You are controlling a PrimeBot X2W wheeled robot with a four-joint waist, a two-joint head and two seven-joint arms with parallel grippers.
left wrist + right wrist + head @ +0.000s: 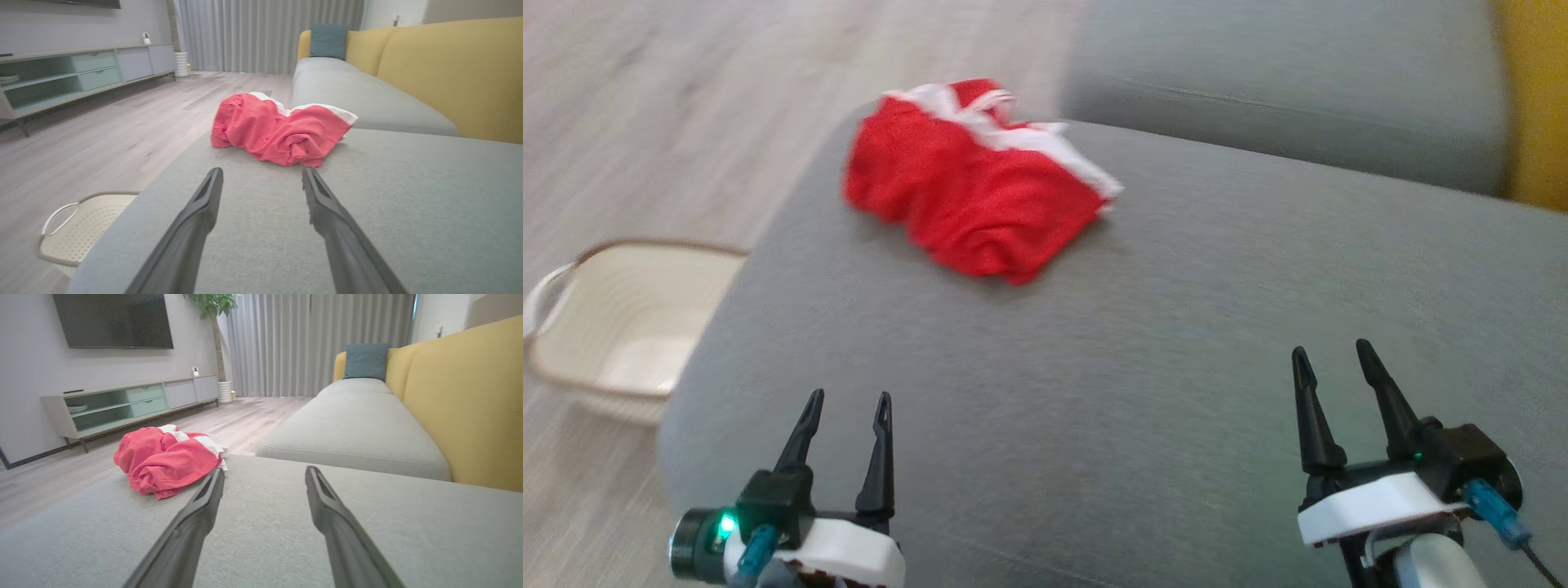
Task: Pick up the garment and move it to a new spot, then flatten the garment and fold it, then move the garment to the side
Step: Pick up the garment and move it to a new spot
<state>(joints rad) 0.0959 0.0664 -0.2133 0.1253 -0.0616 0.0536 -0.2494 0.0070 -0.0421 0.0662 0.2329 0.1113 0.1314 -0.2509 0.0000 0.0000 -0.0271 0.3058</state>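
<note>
The garment (972, 192) is a crumpled red cloth with white trim, lying at the far left corner of the grey sofa cushion (1176, 343). My left gripper (847, 403) hovers open over the cushion's near left part, well short of the garment. My right gripper (1336, 359) stands open at the near right, also empty. Straight ahead of the fingers in the left wrist view lies the garment (282, 128). The right wrist view has the garment (167, 459) ahead and to the left of the right gripper (264, 475).
A cream basket (621, 327) stands on the wooden floor left of the cushion. A second grey seat (1290, 90) and a yellow backrest (1535, 106) lie beyond and to the right. A TV cabinet (130, 404) lines the far wall.
</note>
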